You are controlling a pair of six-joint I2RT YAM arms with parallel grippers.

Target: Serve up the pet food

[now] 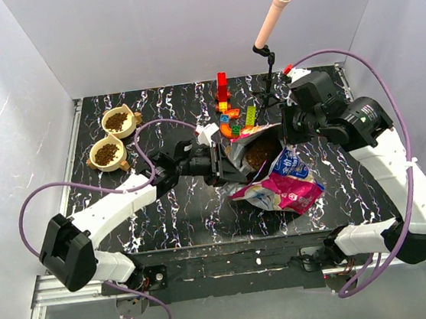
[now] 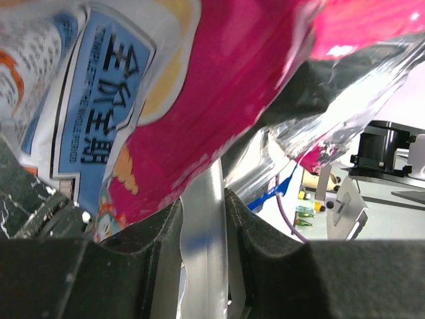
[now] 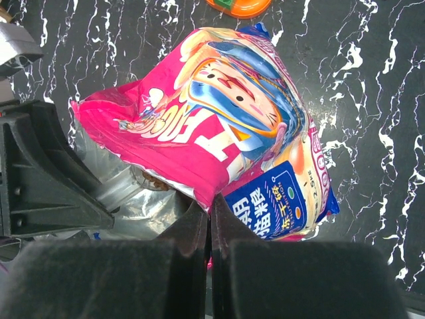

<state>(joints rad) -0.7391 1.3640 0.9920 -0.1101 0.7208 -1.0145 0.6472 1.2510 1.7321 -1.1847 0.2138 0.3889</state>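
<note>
The pink, blue and white foil pet food bag (image 1: 281,186) lies open on the dark marbled table, its silver mouth up, with brown kibble (image 1: 263,156) showing inside. My left gripper (image 1: 225,166) is shut on the handle of a scoop in the bag; the left wrist view shows the smooth, pale handle pinched between its pads. My right gripper (image 1: 286,137) is shut on the bag's right rim, the pink edge (image 3: 212,199) clamped between its fingers. The bag's printed face (image 3: 226,126) fills the right wrist view. Two tan bowls (image 1: 117,122) (image 1: 107,152) at the far left hold kibble.
Bright toy blocks (image 1: 228,111) lie just behind the bag. A black stand with a pink microphone (image 1: 274,15) rises at the back right. White walls enclose the table on three sides.
</note>
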